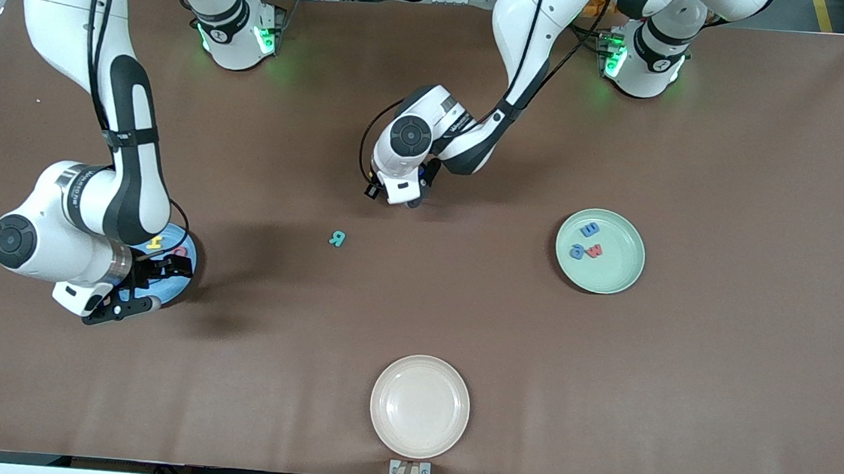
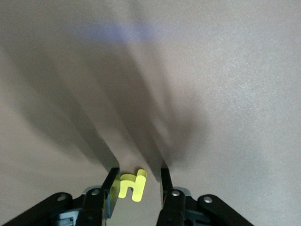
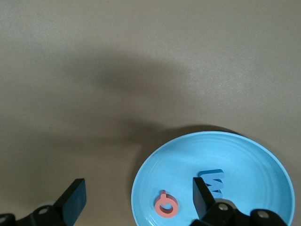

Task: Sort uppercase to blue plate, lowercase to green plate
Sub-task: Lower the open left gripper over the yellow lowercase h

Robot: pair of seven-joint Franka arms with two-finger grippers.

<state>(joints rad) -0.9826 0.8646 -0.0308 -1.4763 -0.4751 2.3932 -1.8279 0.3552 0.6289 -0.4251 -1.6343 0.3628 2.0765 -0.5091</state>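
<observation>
My left gripper (image 1: 403, 194) hangs over the middle of the table, part open around a yellow lowercase n (image 2: 132, 185) that sits between its fingers (image 2: 113, 181). A teal R (image 1: 337, 239) lies on the table close by, nearer to the front camera. The green plate (image 1: 614, 278), toward the left arm's end, holds a blue m (image 1: 590, 228), a red w (image 1: 596, 250) and a blue a (image 1: 577, 251). My right gripper (image 1: 140, 282) is open over the rim of the blue plate (image 1: 184, 267), with nothing between its fingers. That plate holds a yellow H (image 1: 156, 242), a red Q (image 3: 166, 205) and a blue M (image 3: 212, 181).
A cream plate (image 1: 419, 406) sits near the table's front edge, at the middle. The right arm's forearm hides much of the blue plate in the front view.
</observation>
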